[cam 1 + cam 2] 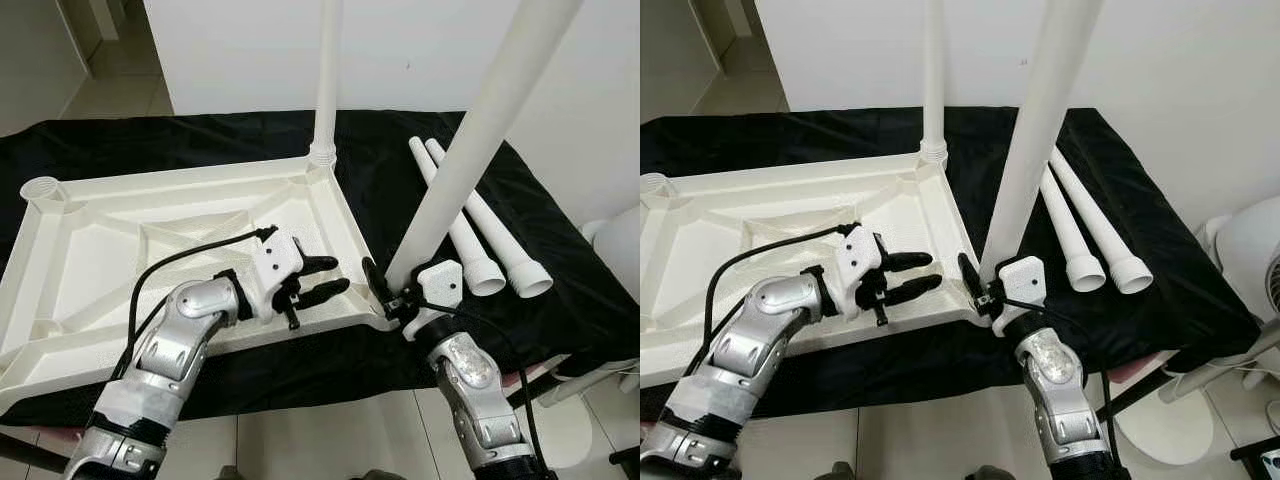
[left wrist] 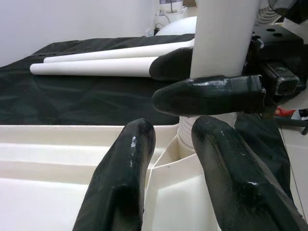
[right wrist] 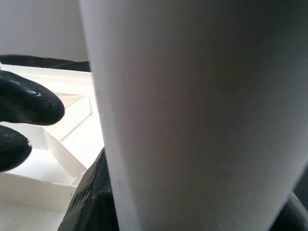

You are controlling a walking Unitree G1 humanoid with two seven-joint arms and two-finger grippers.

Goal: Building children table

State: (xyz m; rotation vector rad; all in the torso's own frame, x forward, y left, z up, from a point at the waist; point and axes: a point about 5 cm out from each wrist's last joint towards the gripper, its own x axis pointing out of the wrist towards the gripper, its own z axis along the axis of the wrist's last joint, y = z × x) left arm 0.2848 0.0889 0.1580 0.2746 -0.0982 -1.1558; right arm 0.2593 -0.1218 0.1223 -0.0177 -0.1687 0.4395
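Both arms were silver metal w/ rounded, glossy forearm shells and dark seams at the joints. Left gripper [image 1: 322,279]: two long, glossy black fingers [image 2: 121,185], blunt rounded tips, on a white angular plastic wrist block w/ small dark screw holes. A black cable looped from that block back along the arm. Right gripper [image 1: 389,296]: same black fingers, white block, thin black cable down the forearm.

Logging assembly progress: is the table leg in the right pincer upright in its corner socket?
Upright, roughly: the table leg rises from the tabletop's near corner. Fully seated: cannot tell.
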